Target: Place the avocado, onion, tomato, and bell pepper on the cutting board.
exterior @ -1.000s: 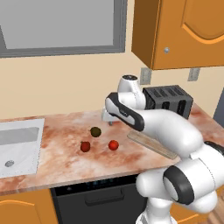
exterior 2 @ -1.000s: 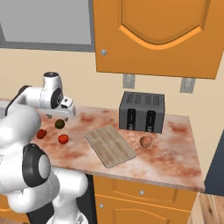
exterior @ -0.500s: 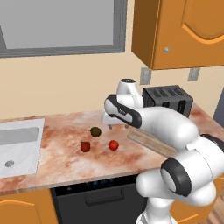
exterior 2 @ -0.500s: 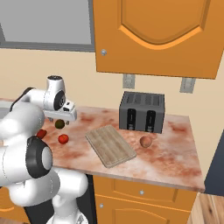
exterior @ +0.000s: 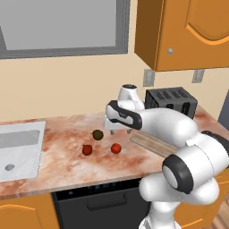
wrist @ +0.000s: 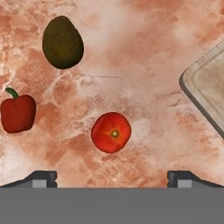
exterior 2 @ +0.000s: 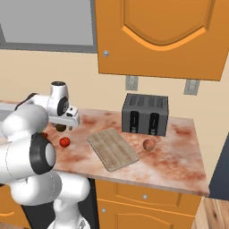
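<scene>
A: While the arm hangs over the counter (exterior: 67,134), where do the vegetables lie relative to the gripper (exterior: 112,127)?

B: The gripper is above the marble, jaws spread wide, holding nothing. In the hand view the tomato (wrist: 111,132) lies on the bare counter between the two fingertips (wrist: 41,178) and just ahead of them. The avocado (wrist: 62,42) lies farther ahead and to the left; the bell pepper (wrist: 17,112) is at the left edge, beside the tomato.

A: And the cutting board (wrist: 206,98)?

B: Its rounded corner enters the hand view from the right, apart from the tomato. From the right base view the board (exterior 2: 112,148) lies flat and skewed on the counter with nothing on it, in front of the black toaster (exterior 2: 145,113). The onion (exterior 2: 149,144) rests on the counter just right of the board, in front of the toaster.

A: Surface and room?

B: Reddish-brown veined marble countertop. White sink (exterior: 18,147) at the left end, a grey window (exterior: 62,24) above it, orange wall cupboards (exterior: 188,31) over the toaster, a dark appliance front (exterior: 98,201) below the counter.

A: Appearance of the items?

B: Avocado: dark olive, egg-shaped, dull skin. Tomato: bright red, round, small yellowish stem scar facing up. Bell pepper: deep red, blocky, with a green stem. Onion: pinkish-brown, dull. Board: pale tan wood with lengthwise grain.
</scene>
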